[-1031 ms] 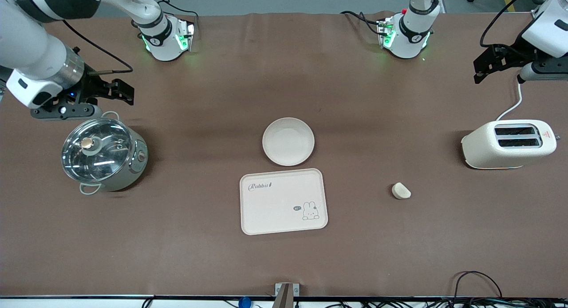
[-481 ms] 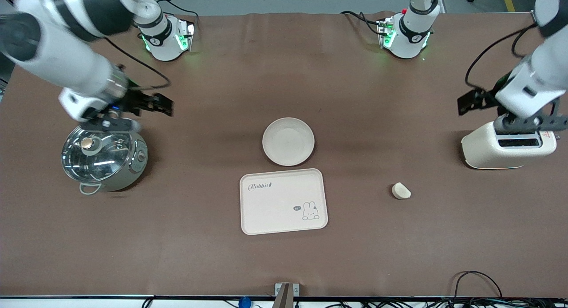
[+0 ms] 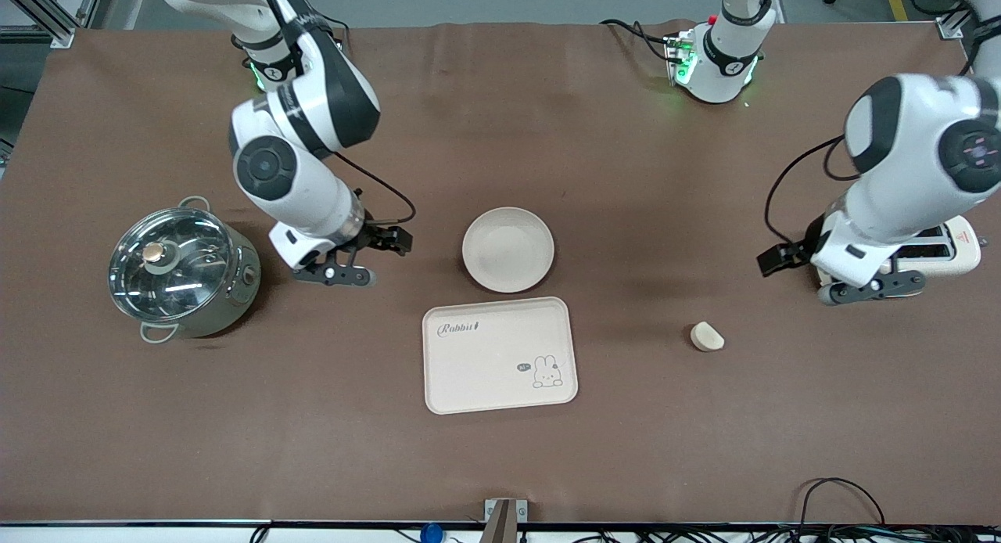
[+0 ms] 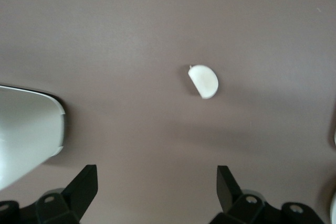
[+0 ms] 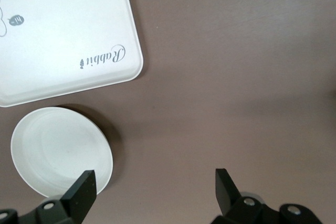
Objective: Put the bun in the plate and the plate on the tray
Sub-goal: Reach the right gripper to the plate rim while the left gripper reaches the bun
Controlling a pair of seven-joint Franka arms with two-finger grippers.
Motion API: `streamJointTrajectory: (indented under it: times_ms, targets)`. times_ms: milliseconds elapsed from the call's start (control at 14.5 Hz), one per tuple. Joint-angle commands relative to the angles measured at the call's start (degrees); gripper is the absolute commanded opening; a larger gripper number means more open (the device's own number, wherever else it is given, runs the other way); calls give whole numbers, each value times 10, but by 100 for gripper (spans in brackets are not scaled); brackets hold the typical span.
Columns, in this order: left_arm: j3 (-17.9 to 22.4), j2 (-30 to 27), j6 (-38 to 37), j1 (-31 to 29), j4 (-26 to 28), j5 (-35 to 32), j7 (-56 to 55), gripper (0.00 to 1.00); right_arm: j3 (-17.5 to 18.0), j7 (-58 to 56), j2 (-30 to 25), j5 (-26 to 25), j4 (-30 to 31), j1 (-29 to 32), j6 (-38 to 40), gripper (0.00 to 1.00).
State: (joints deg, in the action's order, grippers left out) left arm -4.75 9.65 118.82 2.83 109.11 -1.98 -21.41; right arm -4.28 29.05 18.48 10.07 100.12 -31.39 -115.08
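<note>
The bun lies on the table toward the left arm's end, nearer the front camera than the toaster; it also shows in the left wrist view. The plate sits empty mid-table, just farther from the camera than the tray. Both show in the right wrist view, the plate beside the tray. My left gripper is open and empty above bare table between toaster and bun, its jaws wide in its wrist view. My right gripper is open and empty beside the plate.
A steel pot with a glass lid stands toward the right arm's end. A cream toaster stands toward the left arm's end, mostly hidden by the left arm; its corner shows in the left wrist view.
Both arms have swung in and down. The right gripper went from above the pot to beside the plate. The left gripper went from over the toaster toward the bun.
</note>
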Motion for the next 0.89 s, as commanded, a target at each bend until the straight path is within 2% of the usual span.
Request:
streamJointTrajectory:
  times_ms: [0, 206, 344, 550, 825]
  targets:
    - [-5, 46, 85, 5, 23, 12, -92, 100, -5, 9, 14, 11, -4, -22, -8, 100]
    - [-12, 120, 195, 26, 21, 10, -157, 100, -6, 13, 24, 11, 30, -47, -51, 100]
    - [-12, 156, 240, 36, 13, 9, -198, 100, -6, 19, 18, 11, 88, -68, -122, 100]
    - [-11, 214, 250, 36, -25, 6, -226, 100, -6, 80, 23, 11, 157, -117, -243, 100]
    - [-10, 252, 251, 30, -49, 1, -232, 95, -6, 104, 60, 11, 160, -161, -297, 100]
